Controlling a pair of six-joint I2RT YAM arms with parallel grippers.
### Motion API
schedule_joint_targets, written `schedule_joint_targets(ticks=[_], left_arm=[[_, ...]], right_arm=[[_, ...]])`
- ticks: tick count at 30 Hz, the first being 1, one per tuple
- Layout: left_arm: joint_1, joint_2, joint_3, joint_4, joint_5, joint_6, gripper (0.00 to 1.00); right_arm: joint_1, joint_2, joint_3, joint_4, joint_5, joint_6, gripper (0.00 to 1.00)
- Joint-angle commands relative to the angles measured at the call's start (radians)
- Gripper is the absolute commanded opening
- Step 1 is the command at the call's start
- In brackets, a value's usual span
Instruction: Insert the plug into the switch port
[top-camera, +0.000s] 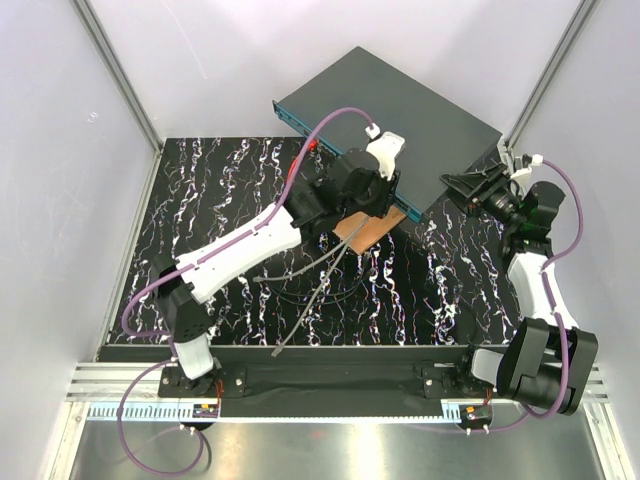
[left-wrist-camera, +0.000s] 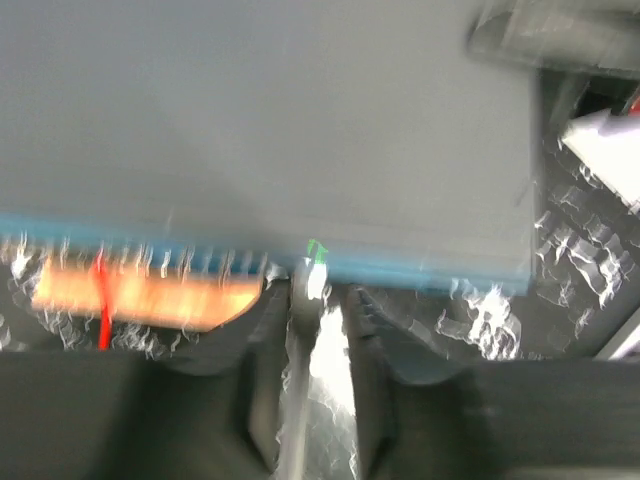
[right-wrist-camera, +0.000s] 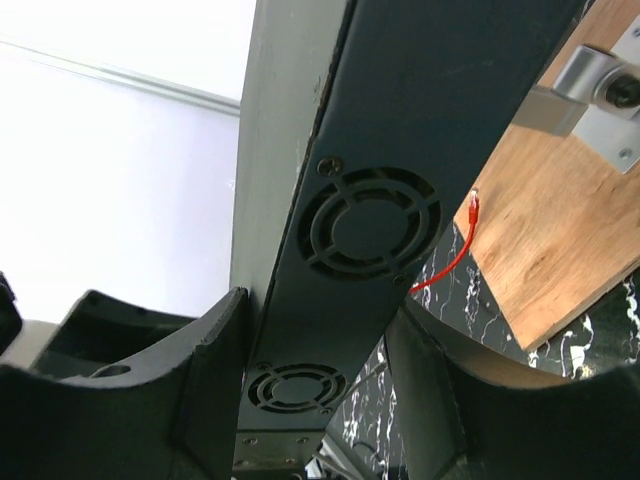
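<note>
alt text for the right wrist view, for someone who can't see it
The right end effector straddles the dark end panel of the switch, with two round fan vents facing the camera. Behind lie a wooden board and a thin red cable.

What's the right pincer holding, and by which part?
The right pincer holds the switch by its fan-vent end, one finger on each broad face.

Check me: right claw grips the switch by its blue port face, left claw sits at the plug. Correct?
Not quite. The right claw grips the switch by its end with the fan vents, not the blue port face, as the right wrist view shows. The left claw does sit at the plug.
</note>
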Motion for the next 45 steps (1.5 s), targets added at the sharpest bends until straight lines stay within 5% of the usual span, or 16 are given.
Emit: schedule_joint_targets(ticks=[1,7,13,16,17,21,26,29,37,45], left_arm=[[0.019,-0.089,-0.093,0.305,0.042,0.021,0.40],[0.036,-0.346,-0.342,0.265,0.067,0.055,0.51],[0.106,-0.620,-0.482,0.160,0.067,0.000,0.56],[0.244,-0.714,-0.562,0.047,0.079,-0.028,0.56],[0.336,-0.726,-0.577,0.015,0.079,-0.031,0.56],[0.557,-0.731,-0.635,-0.126,0.134,0.003,0.57],[0.790,-0.624,-0.721,-0.179,0.216,0.027,0.57],[0.832,-0.518,-0.744,-0.159,0.235,0.035,0.54],[0.838,-0.273,-0.743,0.002,0.412,0.023,0.43],[0.837,-0.066,-0.706,0.100,0.386,0.000,0.40]], right_arm=[[0.085,0.001,0.058,-0.044,-0.061,-0.134,0.01],[0.073,0.025,0.109,-0.130,-0.055,-0.172,0.08],[0.062,0.025,0.116,-0.159,-0.062,-0.180,0.33],[0.055,0.017,0.148,-0.239,-0.059,-0.227,0.61],[0.052,0.014,0.171,-0.297,-0.058,-0.264,0.77],[0.039,-0.007,0.237,-0.466,-0.047,-0.370,1.00],[0.024,-0.022,0.352,-0.726,-0.009,-0.543,1.00],[0.016,-0.036,0.411,-0.861,0.014,-0.644,1.00],[-0.016,-0.058,0.552,-1.145,0.063,-0.863,1.00],[-0.040,-0.049,0.679,-1.276,0.062,-0.965,1.00]])
